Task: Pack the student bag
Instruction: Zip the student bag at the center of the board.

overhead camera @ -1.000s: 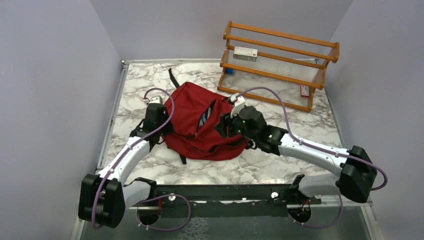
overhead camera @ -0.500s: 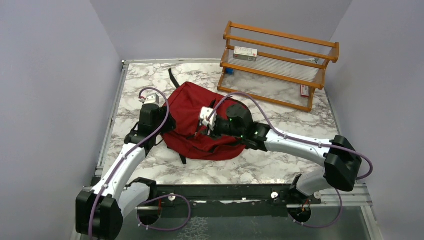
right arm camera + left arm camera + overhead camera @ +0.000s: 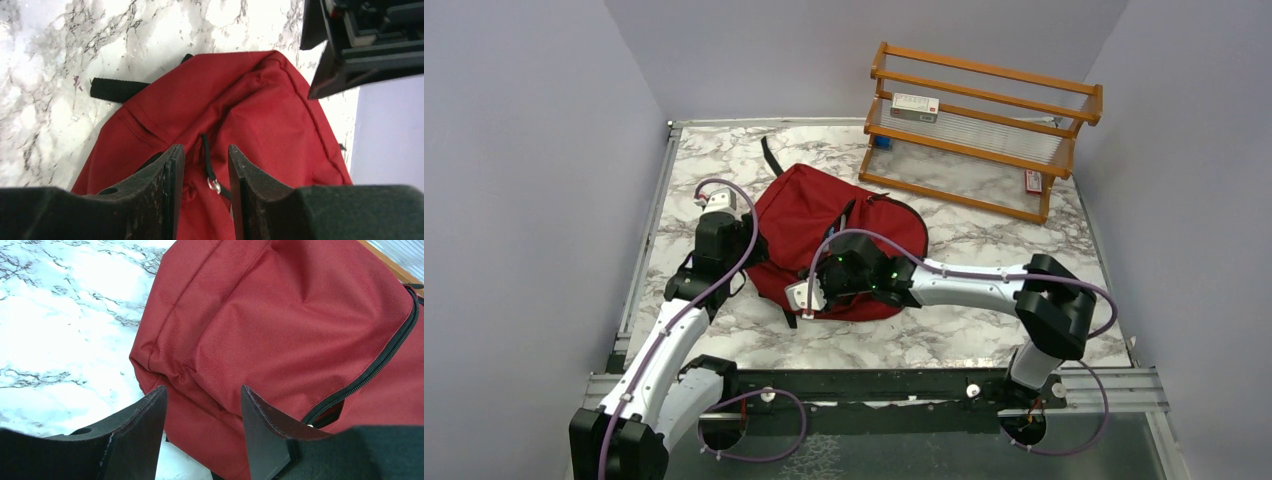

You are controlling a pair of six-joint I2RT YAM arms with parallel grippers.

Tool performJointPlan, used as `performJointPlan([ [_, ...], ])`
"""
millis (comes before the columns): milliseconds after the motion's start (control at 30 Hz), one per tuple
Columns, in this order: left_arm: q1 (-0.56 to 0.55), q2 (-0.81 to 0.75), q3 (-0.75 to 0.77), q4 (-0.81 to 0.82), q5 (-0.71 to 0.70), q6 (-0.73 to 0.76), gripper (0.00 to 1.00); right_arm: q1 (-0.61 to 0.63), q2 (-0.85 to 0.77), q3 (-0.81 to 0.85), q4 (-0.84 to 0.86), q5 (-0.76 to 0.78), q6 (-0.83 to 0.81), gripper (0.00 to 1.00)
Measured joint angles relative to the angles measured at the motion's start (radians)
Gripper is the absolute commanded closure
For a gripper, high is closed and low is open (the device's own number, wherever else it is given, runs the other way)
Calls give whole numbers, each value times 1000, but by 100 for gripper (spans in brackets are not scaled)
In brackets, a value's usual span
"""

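Observation:
The student bag [image 3: 824,215] is a dark-red backpack lying flat in the middle of the marble table. My left gripper [image 3: 746,258] sits at its left edge. In the left wrist view this gripper [image 3: 202,395] is open, with a corner of the bag [image 3: 300,315] between the jaws and the pads off the fabric. My right gripper [image 3: 822,283] hangs over the bag's near edge. In the right wrist view its jaws [image 3: 205,155] stand a little apart, one on each side of a black zipper pull cord with a metal ring [image 3: 215,186], without pinching it.
A wooden rack [image 3: 979,130] stands at the back right with a white box [image 3: 914,107] on its upper shelf. A black strap [image 3: 771,155] trails from the bag toward the back. Grey walls close in on both sides of the table [image 3: 984,330].
My right arm has swung from the bag's right side across to its near-left edge, and its jaws have narrowed. My left gripper has opened and drawn slightly back along the bag's left edge.

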Motion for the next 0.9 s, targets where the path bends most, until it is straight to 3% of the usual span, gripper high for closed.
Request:
performJointPlan([
  [433, 0, -42, 1, -15, -31, 20, 43, 32, 132, 138, -92, 86, -147, 60],
  [900, 0, -49, 1, -16, -31, 21, 43, 32, 206, 213, -193, 152, -188, 62],
])
